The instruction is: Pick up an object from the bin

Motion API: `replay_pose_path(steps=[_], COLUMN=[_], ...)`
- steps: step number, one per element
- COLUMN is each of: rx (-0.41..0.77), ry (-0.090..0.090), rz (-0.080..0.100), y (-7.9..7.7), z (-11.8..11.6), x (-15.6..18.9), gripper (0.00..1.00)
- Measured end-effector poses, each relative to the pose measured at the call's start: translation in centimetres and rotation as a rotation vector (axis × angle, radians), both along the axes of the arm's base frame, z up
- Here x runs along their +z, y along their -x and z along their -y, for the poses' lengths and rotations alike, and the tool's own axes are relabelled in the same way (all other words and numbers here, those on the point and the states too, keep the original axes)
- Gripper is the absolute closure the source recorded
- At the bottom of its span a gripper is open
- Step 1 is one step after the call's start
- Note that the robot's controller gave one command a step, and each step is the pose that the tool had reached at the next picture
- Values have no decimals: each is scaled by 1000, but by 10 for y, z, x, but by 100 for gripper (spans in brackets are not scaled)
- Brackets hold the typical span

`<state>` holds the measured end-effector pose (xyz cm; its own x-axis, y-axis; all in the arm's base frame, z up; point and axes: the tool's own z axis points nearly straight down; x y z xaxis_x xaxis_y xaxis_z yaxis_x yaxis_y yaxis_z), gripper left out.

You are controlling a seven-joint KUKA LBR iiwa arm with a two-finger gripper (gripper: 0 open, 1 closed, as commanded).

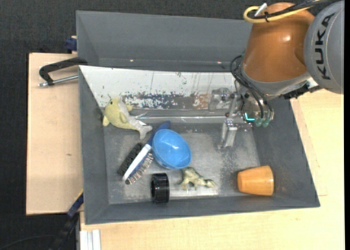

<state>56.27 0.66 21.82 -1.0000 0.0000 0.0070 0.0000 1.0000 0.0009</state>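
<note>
Nearest lies a short black plastic cylinder [159, 187], by the near wall of the grey metal bin [191, 38]. At the left sit a yellow plush toy [117, 115], a black-and-white bristle brush [136, 164] and a blue plastic egg-shaped shell [170, 149], then a small pale-green figurine [196, 180]. Further right the gripper [228, 135] hangs over bare floor; I cannot tell whether it is spread or pressed together. An orange plastic cup [255, 181] lies near-right of it. Closing here would likely catch nothing. The right half offers room, though the cup is close to the near wall.

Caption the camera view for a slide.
Pincer over bare floor of the bin, apart from the blue bowl and orange cup.
</note>
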Motion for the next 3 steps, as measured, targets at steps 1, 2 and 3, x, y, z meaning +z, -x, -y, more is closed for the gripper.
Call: replay_pose_path(steps=[1, 2, 3], rx=[97, 200, 319], ry=[-1, -1, -1], rz=[-2, 7, 5], y=[34, 33, 44], z=[-14, -33, -32], x=[-115, -110, -147], gripper=[0, 0, 0])
